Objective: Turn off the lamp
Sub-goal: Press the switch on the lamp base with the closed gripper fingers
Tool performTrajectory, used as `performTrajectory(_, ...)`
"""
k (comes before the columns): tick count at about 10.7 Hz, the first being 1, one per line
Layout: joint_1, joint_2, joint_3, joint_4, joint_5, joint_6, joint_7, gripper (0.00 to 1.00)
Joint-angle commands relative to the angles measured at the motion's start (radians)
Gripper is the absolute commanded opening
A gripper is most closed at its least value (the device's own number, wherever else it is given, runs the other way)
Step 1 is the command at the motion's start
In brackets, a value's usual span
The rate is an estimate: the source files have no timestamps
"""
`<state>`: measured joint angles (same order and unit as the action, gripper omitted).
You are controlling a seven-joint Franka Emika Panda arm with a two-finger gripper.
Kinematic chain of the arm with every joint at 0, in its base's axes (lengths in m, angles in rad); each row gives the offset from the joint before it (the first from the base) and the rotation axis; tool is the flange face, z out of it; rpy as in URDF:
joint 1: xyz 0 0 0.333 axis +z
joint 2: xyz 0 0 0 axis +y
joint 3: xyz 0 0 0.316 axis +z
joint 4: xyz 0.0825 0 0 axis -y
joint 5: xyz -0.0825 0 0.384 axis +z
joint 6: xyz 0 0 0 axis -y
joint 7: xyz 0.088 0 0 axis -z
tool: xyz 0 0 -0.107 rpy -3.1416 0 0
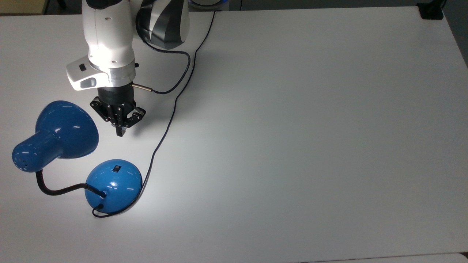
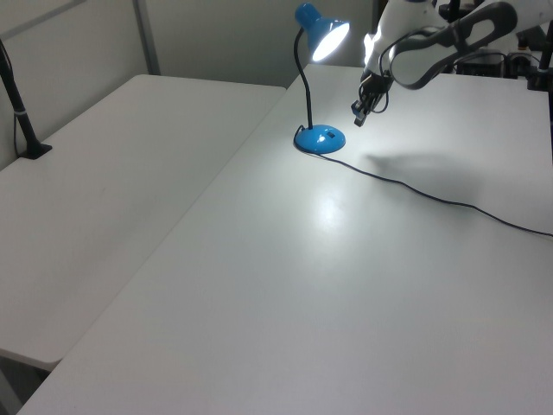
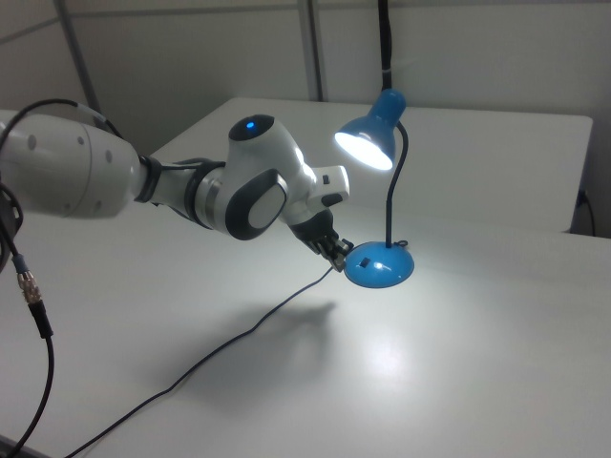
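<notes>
Top view first: the gripper (image 1: 120,132) hangs over the white table (image 1: 292,128) with its two fingers drawn together to a single point, nothing held between them. Just past that point, toward the top view's bottom edge, sits the lamp (image 1: 73,153), its round blue base (image 1: 113,185) near the fingertips but clearly apart from them, the small black switch (image 1: 116,168) on the side of the dome facing the gripper. The blue shade (image 1: 67,129) lies just to the top view's left of the gripper. The bulb is lit, throwing a bright patch on the table around the base. The thin black cord (image 1: 172,109) runs from the base up past the gripper on the top view's right. Seen in the right view, the gripper (image 3: 339,256) hovers just beside the base (image 3: 379,266), below the glowing shade (image 3: 368,136).
</notes>
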<state>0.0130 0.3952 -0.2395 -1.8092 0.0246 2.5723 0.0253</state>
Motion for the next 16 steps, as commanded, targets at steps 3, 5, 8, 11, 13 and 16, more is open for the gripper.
performTrajectory(3,0.005,0.112,-0.004,0.100,0.001,0.054,0.074,0.00)
performTrajectory(5,-0.001,0.155,-0.004,0.126,0.009,0.126,0.096,0.00)
performTrajectory(8,-0.004,0.201,-0.004,0.177,0.032,0.132,0.099,0.00)
performTrajectory(11,-0.001,0.266,-0.004,0.249,0.031,0.132,0.149,0.00)
performTrajectory(13,-0.001,0.269,-0.004,0.254,0.029,0.134,0.151,0.00)
performTrajectory(16,0.005,0.280,-0.004,0.252,0.021,0.134,0.144,0.00)
